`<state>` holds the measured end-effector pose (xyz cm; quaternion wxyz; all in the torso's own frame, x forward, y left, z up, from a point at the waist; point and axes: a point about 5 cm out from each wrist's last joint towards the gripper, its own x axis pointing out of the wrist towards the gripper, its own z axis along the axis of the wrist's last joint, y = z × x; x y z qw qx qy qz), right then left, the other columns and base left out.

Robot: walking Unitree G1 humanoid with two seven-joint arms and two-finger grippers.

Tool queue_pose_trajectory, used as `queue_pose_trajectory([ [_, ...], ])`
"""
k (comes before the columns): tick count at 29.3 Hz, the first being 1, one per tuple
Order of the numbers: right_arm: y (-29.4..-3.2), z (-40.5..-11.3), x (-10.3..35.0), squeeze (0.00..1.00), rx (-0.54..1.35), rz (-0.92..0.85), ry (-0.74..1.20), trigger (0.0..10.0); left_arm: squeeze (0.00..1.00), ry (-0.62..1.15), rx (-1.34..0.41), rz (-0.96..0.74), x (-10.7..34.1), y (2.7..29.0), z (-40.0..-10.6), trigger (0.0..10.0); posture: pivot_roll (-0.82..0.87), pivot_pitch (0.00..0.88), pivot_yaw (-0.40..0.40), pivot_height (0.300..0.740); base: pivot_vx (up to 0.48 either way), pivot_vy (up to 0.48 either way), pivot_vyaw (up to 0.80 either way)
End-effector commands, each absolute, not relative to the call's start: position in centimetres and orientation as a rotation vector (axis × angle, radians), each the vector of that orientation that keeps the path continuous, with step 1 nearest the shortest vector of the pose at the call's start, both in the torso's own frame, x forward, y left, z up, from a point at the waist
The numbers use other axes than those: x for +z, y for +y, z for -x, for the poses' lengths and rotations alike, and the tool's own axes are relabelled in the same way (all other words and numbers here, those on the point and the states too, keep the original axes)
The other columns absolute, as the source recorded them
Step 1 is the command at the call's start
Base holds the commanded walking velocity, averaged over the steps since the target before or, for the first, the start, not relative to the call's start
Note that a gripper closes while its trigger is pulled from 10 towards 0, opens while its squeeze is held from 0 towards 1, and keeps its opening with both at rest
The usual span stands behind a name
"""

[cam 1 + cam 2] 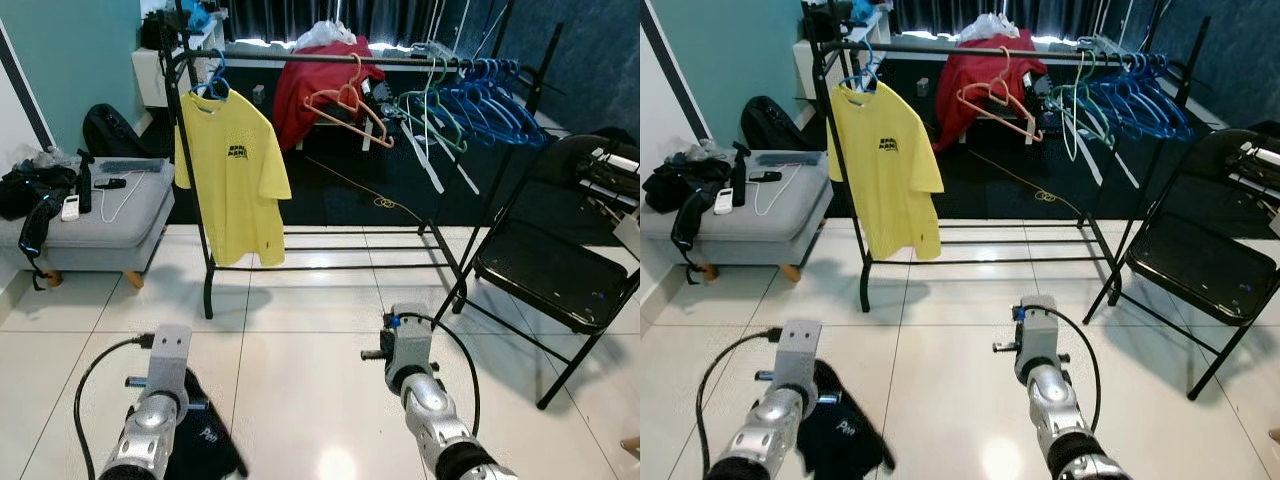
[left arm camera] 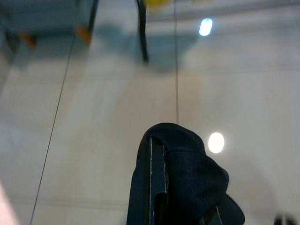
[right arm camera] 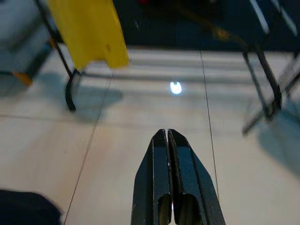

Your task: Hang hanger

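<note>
1. White glossy tile floor (image 1: 300, 340) fills the foreground; teal wall (image 1: 70, 60) at left, dark curtains (image 1: 330, 18) at rear.
2. Black metal garment rack (image 1: 205, 270) stands ahead on the tiles, top rail running left to right.
3. On the rail, left end: yellow short-sleeve T-shirt (image 1: 235, 180) on a blue hanger (image 1: 213, 82).
4. Mid rail: empty salmon-pink plastic hanger (image 1: 350, 105). Right of it: green and white hangers (image 1: 432, 120), then a bunch of blue plastic hangers (image 1: 495, 100).
5. Red cloth (image 1: 310, 85) lies behind the rack, with a white plastic bag (image 1: 328, 35) on top.
6. Grey cushioned ottoman (image 1: 95, 225) at left, near the wall; carries a black bottle (image 1: 85, 185), a white remote (image 1: 70, 208) and a white cable.
7. Black folding chair (image 1: 555, 270) at right, just beside the rack's right leg.
8. Left gripper (image 2: 157, 187): fingers closed on a black garment w/ white lettering (image 1: 205, 440), held low over the floor, well short of the rack.
9. Right gripper (image 3: 168, 159): fingers pressed together, nothing between them, pointing toward the rack base over bare tile.
</note>
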<state>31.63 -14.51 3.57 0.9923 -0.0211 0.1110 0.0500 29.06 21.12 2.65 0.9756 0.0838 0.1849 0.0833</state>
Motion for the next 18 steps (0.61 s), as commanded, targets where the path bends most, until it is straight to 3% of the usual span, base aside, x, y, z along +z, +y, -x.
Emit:
queue_pose_trajectory([
  [1,-14.5,-31.9,4.2,0.00,0.125,0.070,0.188,10.0,0.00,0.333,0.152,-0.165,3.2,20.7,-29.2,10.0,0.03,0.003,-0.095,0.740,0.000,0.000,0.00],
  [6,-14.6,-32.2,4.7,0.00,0.181,0.092,0.164,10.0,0.00,0.238,0.138,-0.181,4.7,20.3,-29.5,10.0,0.04,0.007,-0.141,0.740,0.000,0.000,0.00],
  [11,-15.4,-33.3,8.5,0.00,0.271,0.092,-0.048,10.0,0.00,-0.005,-0.019,-0.200,9.3,19.2,-30.4,10.0,0.03,0.012,-0.135,0.740,0.000,0.000,0.00],
  [18,-16.9,-33.5,10.4,0.00,0.483,0.279,-0.080,10.0,0.00,-0.361,-0.529,-0.319,18.1,14.7,-30.6,10.0,0.01,0.049,-0.127,0.740,0.000,0.000,0.00],
])
